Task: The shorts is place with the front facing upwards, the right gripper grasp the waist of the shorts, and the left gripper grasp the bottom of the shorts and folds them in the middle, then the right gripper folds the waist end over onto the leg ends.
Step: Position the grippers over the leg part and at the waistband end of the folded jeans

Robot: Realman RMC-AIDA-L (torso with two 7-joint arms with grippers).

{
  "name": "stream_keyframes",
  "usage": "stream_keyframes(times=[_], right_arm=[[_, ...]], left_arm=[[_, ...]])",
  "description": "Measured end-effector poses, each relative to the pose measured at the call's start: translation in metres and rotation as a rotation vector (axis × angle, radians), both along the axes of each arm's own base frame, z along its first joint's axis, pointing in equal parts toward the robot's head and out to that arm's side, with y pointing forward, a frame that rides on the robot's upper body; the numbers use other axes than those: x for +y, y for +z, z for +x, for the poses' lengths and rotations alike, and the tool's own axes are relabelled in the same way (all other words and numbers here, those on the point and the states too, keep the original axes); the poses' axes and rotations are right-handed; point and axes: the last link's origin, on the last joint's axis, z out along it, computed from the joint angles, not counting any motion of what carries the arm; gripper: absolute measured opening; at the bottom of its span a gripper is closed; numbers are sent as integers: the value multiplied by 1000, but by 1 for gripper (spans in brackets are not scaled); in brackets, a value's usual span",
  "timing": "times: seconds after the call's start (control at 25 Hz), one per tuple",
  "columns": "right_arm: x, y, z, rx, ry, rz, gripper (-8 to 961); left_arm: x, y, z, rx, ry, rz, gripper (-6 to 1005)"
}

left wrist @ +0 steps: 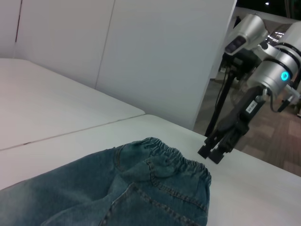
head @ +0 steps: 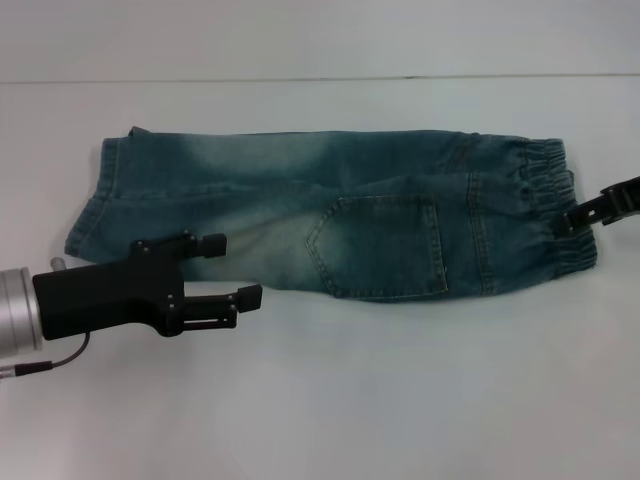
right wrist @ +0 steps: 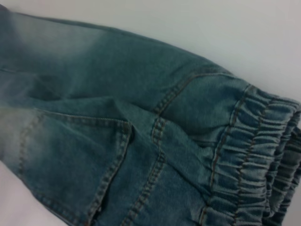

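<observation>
The small blue denim shorts with faded pale patches lay flat on the white table, already doubled lengthwise into one long strip running across in front of the robot. The puckered, gathered elastic waist pointed toward the robot's right, and the flat stitched leg ends toward its left. A square patch pocket faced upward, near the middle of the strip.

The left claw, black with a silver cylindrical wrist and a thin black cable, sat at the near edge of the denim, closer to the leg ends than to the waist. Its two fingers stood clearly apart: the upper finger lay over the pale cloth, while the lower one was out over bare table just off the hem line. Nothing was pinched between them.

The right claw, black on a boxy body, reached in from the right edge with its tip at the ruffled end of the waist. In the left wrist view it hung tilted down just beyond the waistband, its tip close above the table. Its fingers were apart and not touching the cloth. The right wrist view showed only gathered waist and seamed denim close up.
</observation>
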Motion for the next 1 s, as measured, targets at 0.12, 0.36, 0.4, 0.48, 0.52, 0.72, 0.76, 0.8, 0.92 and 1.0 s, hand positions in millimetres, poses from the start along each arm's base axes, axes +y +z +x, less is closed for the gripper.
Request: stream_keyframes(times=[0.12,0.36,0.4,0.48,0.52,0.72,0.76,0.8,0.92,1.0], right_arm=[[1,-8,1,-28,8,0,917],[-3,-12,6,-29,-5,-13,918],[-4,-10,8,-26,-12,-8,918],[-6,-7,12,-13,-30,1,918],[-8,-4,15,0,-46,10,918],[-20,11,33,78,-133,64,918],[-22,13,37,98,-154,78,918],[-24,15,42,127,-181,89,918],[-31,13,54,229,-258,115,917],[-34,11,59,297,-298,134,917]], left_arm=[[-1,-1,-1,-3,4,-2,936],[-1,-2,-2,2,13,1,936],[-1,-3,-3,2,15,1,936],[-1,-4,-3,0,17,-2,936],[-1,-4,-2,-1,17,-3,936],[0,-4,-1,-1,15,-3,935],[0,-4,-1,0,14,-2,935],[1,-4,-1,1,13,-1,935],[1,-5,-1,0,8,0,935],[1,-6,0,-3,7,0,935]])
